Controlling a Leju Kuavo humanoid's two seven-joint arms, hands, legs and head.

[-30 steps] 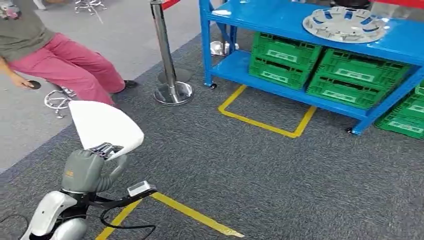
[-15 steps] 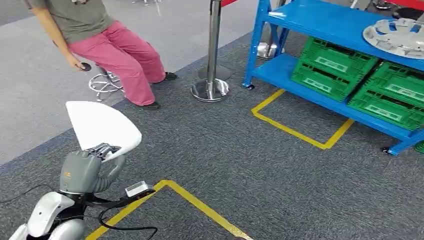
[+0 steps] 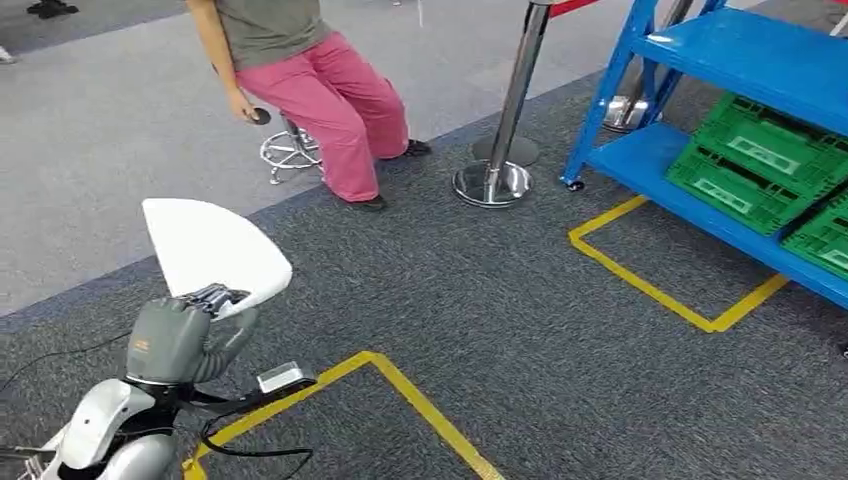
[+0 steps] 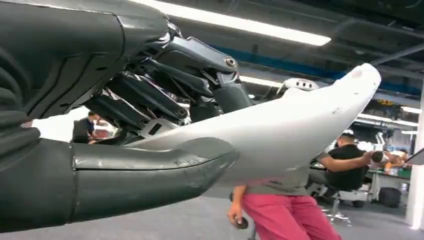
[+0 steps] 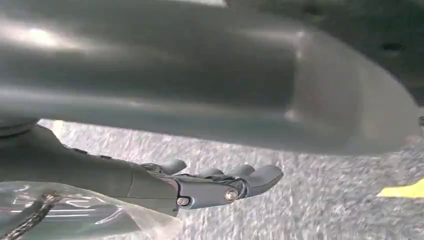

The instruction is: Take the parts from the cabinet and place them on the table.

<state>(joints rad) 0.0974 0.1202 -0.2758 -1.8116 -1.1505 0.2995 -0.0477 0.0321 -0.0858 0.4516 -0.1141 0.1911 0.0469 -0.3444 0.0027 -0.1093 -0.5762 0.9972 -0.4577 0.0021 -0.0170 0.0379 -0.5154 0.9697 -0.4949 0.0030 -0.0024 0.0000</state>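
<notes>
My left hand [image 3: 176, 338] grips a white curved panel part [image 3: 212, 250] by its lower edge and holds it upright over the dark carpet at the lower left. In the left wrist view the thumb and dark fingers [image 4: 165, 95] clamp the same white part [image 4: 295, 132]. The blue cabinet [image 3: 745, 55] stands at the upper right, well away from the hand. My right hand [image 5: 205, 186] hangs above the carpet with its fingers stretched out and nothing in them.
Green crates [image 3: 752, 170] fill the cabinet's lower shelf. A chrome stanchion [image 3: 505, 120] stands left of the cabinet. A person in pink trousers [image 3: 330, 90] sits on a stool [image 3: 288, 152] beyond it. Yellow floor tape [image 3: 655, 290] marks boxes on the carpet.
The camera has swung left, so the cabinet, stanchion and person slid right in the picture, and the wheel cover on the shelf left it. My left hand still holds the white part.
</notes>
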